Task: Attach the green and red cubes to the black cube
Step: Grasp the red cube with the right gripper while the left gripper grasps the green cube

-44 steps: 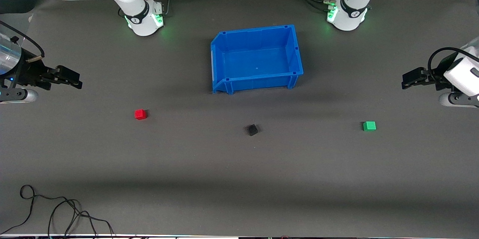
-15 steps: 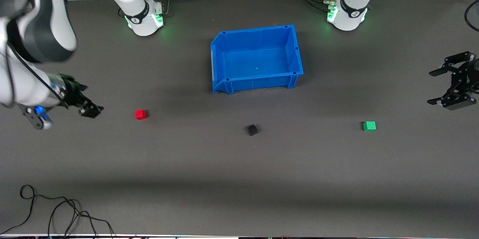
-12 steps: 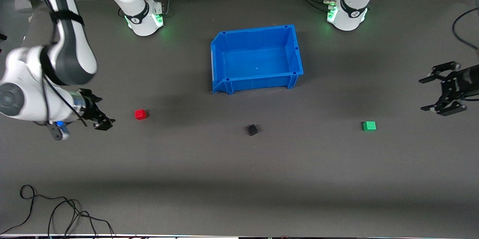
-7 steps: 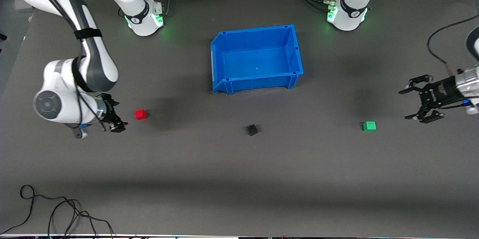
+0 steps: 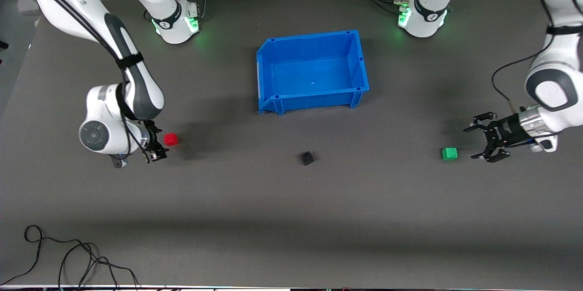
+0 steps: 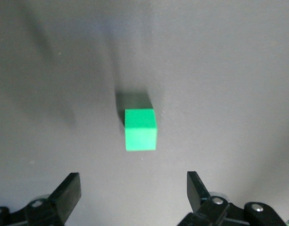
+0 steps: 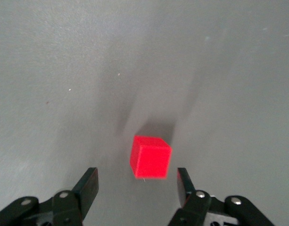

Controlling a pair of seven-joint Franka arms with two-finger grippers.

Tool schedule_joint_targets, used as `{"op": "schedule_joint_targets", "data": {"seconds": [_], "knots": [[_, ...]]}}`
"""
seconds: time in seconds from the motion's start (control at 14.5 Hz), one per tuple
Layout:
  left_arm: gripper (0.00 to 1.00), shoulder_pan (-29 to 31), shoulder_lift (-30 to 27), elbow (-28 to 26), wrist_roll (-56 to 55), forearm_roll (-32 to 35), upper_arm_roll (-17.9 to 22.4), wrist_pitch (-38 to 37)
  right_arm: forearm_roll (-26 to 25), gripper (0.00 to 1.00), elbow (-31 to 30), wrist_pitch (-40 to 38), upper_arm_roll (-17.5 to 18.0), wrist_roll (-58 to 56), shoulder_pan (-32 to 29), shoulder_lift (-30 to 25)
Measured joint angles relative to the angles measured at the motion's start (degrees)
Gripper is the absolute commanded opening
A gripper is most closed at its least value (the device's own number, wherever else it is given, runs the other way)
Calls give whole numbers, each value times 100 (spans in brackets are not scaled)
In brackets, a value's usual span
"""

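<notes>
The red cube (image 5: 171, 139) lies on the grey mat toward the right arm's end of the table. My right gripper (image 5: 159, 144) hangs low beside it, open, with the red cube (image 7: 151, 157) just at the mouth of its fingers (image 7: 89, 184), untouched. The green cube (image 5: 449, 153) lies toward the left arm's end. My left gripper (image 5: 474, 142) is low beside it, wide open; the green cube (image 6: 140, 129) sits ahead of the gripper (image 6: 133, 189), apart from its fingertips. The black cube (image 5: 307, 158) rests alone between the two coloured cubes.
A blue bin (image 5: 359, 61) with nothing in it stands mid-table, farther from the front camera than the black cube. A loose black cable (image 5: 68, 254) lies by the table edge nearest the camera, at the right arm's end.
Both arms swung in from the table's ends and came down beside their cubes. The right gripper's fingers have drawn closer together; the left gripper stayed wide open. No cube moved.
</notes>
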Motion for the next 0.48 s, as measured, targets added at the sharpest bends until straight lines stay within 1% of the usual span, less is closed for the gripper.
{"op": "schedule_joint_targets", "data": {"seconds": [0.14,0.41,0.48], "knots": [[100,-2,188,-111,421,-334,-19,205,-2,76,1,171,-4,1,0,231],[100,-21,436,-137,515,-413,-98,535,-23,78,20,193,-21,1,0,297],[100,-32,491,-138,520,-414,-105,616,-24,81,25,191,-38,1,1,289]]}}
